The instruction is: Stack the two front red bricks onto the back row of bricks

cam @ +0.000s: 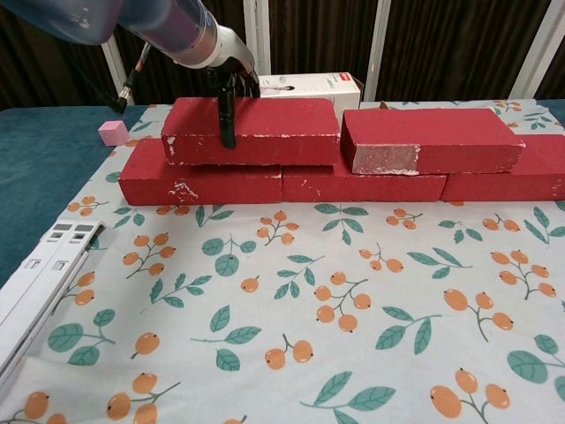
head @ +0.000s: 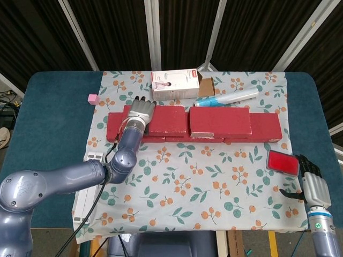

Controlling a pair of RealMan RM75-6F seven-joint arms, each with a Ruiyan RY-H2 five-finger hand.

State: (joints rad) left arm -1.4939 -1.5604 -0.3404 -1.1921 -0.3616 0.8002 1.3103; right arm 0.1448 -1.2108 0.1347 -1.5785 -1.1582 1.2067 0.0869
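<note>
Gripping the upper left brick [cam: 252, 131] across its width, our left hand [head: 140, 111] has fingers hooked over the far edge and one finger [cam: 228, 119] down the near face. That brick is held just above the back row of bricks [cam: 282, 183], and its right end stands just beside the second upper brick [cam: 430, 140], which rests on the row; we cannot tell whether the two ends touch. Both upper bricks are toward 12 o'clock on the floral cloth [cam: 291, 300].

We judge these bricks to be heavy, stiff and rough-skinned, so they should not slip in a grasp, though the chipped white patches on their corners suggest edges that crumble if knocked. A hold across the short width near the middle looks best, since a grip at one end would let the weight tip.

For room, the white carton [head: 176, 84] and the blue-and-white tube [head: 228, 97] lie just behind the row at 12 o'clock, so any retreat that way is tight. Open cloth stretches toward 6 o'clock, and lifting straight up seems the safest exit. A white rail [cam: 40, 283] lies at 8 o'clock and a pink cube [cam: 113, 132] at 10 o'clock on the bench [head: 48, 118].

Our right hand [head: 313, 184] rests low at 4 o'clock, fingers spread and holding nothing, next to a red pad [head: 282, 162].
</note>
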